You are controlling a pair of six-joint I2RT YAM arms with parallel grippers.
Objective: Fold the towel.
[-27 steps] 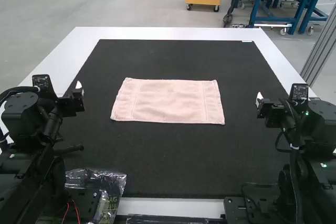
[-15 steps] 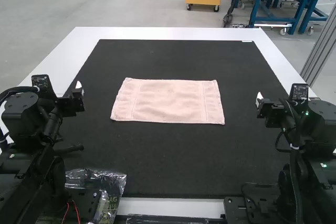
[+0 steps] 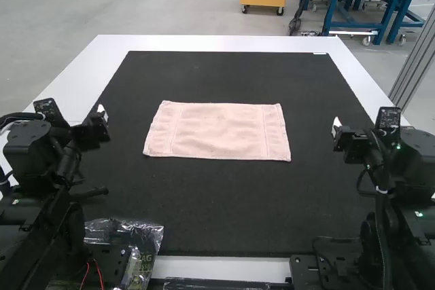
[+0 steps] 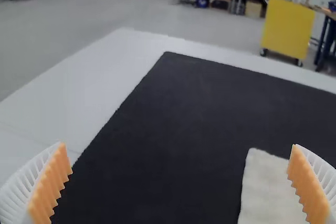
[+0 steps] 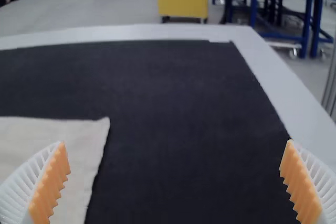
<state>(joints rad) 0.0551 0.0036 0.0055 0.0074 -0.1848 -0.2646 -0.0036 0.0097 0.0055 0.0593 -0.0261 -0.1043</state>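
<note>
Left end effector (image 3: 101, 110) spread wide, right end effector (image 3: 336, 127) likewise

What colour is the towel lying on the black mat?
Pale pink, clearest in the high view.

Bright, even light across my table (image 3: 217, 43); both wrist views look softly blurred toward the background.

"What covers the white tabletop (image 3: 224, 43)?"
"A black mat (image 3: 224, 208), with a pale strip left bare along the far edge."
"And the shiny thing?"
"Crumpled clear plastic (image 3: 148, 234), at the near edge, left of its middle."
</note>
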